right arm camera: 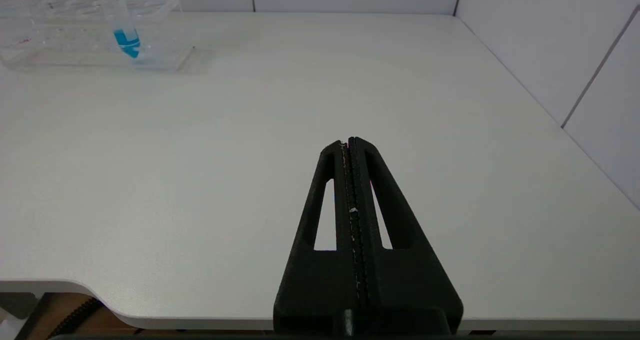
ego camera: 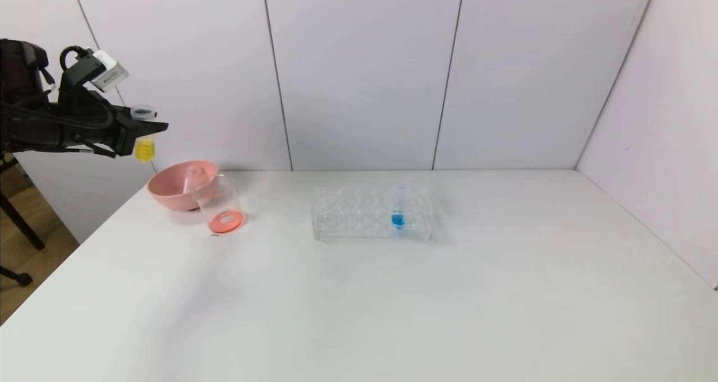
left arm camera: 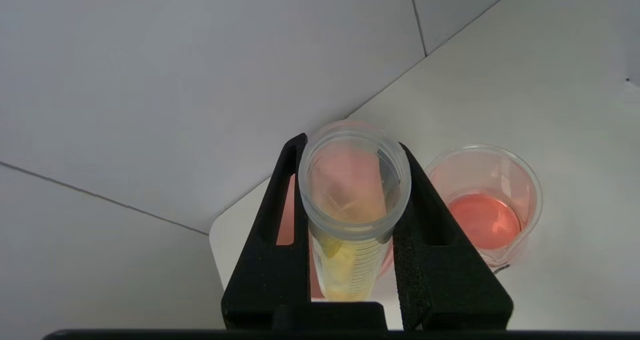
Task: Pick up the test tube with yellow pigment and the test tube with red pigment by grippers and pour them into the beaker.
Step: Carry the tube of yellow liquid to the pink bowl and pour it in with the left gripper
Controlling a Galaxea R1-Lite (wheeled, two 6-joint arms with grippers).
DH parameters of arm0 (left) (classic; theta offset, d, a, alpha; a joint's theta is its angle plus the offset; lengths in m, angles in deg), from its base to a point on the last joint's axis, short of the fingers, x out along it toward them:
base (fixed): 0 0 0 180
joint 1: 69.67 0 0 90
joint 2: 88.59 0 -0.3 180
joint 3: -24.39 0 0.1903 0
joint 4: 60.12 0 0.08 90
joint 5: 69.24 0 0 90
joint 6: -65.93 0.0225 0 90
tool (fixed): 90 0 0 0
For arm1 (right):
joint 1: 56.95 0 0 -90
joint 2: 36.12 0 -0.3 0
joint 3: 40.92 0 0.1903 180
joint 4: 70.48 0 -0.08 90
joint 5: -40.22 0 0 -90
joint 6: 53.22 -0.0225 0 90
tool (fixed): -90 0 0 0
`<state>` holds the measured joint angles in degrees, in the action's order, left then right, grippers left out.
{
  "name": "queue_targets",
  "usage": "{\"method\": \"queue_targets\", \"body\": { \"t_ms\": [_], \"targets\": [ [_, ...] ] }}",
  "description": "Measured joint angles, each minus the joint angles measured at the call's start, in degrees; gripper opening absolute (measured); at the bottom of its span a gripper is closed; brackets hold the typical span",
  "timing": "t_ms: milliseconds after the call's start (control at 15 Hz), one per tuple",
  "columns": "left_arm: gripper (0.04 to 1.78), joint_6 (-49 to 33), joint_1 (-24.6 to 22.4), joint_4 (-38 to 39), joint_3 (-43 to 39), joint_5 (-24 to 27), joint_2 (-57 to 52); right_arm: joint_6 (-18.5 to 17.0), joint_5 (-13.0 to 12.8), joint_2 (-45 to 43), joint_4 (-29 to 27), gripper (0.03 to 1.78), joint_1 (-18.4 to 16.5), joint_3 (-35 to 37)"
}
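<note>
My left gripper (ego camera: 154, 125) is shut on the test tube with yellow pigment (ego camera: 144, 146), holding it upright just under its rim, high above the table's far left corner. In the left wrist view the gripper (left arm camera: 352, 143) clamps the tube (left arm camera: 350, 260), with yellow liquid in its bottom. The beaker (ego camera: 222, 205) stands on the table below and to the right, with red-orange liquid in its base; it also shows in the left wrist view (left arm camera: 484, 205). A clear tube (ego camera: 189, 179) leans in the pink bowl; I see no red liquid in it. My right gripper (right arm camera: 348, 141) is shut, empty, above the table's near right.
The pink bowl (ego camera: 174, 188) sits against the beaker's far left side. A clear tube rack (ego camera: 359, 213) stands mid-table with a blue-liquid tube (ego camera: 398, 216) in it; both show in the right wrist view, rack (right arm camera: 75, 40) and tube (right arm camera: 125, 35). White walls close the back and right.
</note>
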<state>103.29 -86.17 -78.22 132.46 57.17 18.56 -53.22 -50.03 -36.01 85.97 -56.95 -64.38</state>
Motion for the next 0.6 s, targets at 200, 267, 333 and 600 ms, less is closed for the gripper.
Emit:
{"method": "queue_targets", "body": {
  "t_ms": [200, 267, 333, 600],
  "targets": [
    [0.48, 3.0, -0.1, -1.6, 1.7, 4.5, 1.2, 0.0, 0.0, 0.0, 0.0, 0.11, 0.0, 0.0],
    [0.48, 4.0, 0.0, -1.8, 1.9, 5.0, 1.5, 0.0, 0.0, 0.0, 0.0, 0.11, 0.0, 0.0],
    [0.48, 5.0, -0.1, -2.1, 2.0, 5.2, 1.8, 0.0, 0.0, 0.0, 0.0, 0.11, 0.0, 0.0],
    [0.48, 11.9, -0.1, -9.9, 3.0, 5.5, 2.1, 0.0, 0.0, 0.0, 0.0, 0.11, 0.0, 0.0]
  ]
}}
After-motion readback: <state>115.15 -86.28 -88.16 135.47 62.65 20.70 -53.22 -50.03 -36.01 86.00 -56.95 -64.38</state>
